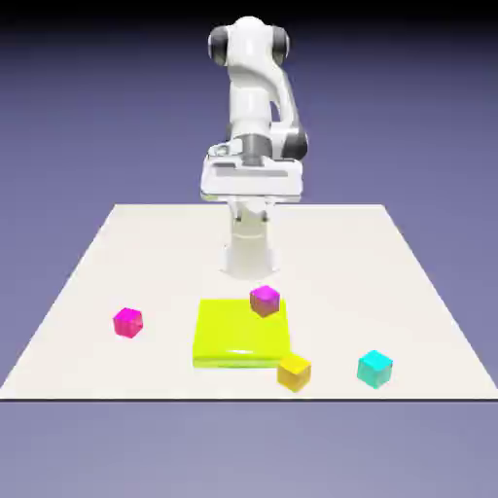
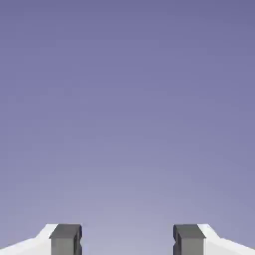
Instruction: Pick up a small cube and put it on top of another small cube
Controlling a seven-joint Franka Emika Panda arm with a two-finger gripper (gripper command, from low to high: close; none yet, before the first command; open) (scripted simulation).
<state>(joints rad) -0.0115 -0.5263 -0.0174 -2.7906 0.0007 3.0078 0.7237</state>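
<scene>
Since the hot-pink cube (image 1: 128,323) sits apart from everything else, toward the table's (image 1: 165,248) left edge in the exterior view and nearer the front-left corner than the back one, I'd say the step in hand is to reach it and take it. To do that well, the arm (image 1: 255,88) wants to swing out over that edge, tip the hand downward and settle straight above the cube before dropping. From where I stand the cube looks turned on its base, with one upright edge toward me, so the wrist should roll until the pads lie flat against two opposite faces; pinching across corners could spin it away. A low, centred grip would leave a clean underside for stacking on the violet-topped cube (image 1: 265,302), which seems to rest near the far-right corner of the yellow-green slab (image 1: 242,336). Setting down there calls for a slow, level release, as a nudge might push that cube off the slab's edge.

The arm is drawn up high over its base, and the gripper (image 2: 127,241) points outward rather than down, for the hand view shows only backdrop. Its fingers are spread well apart, with nothing between them.
</scene>
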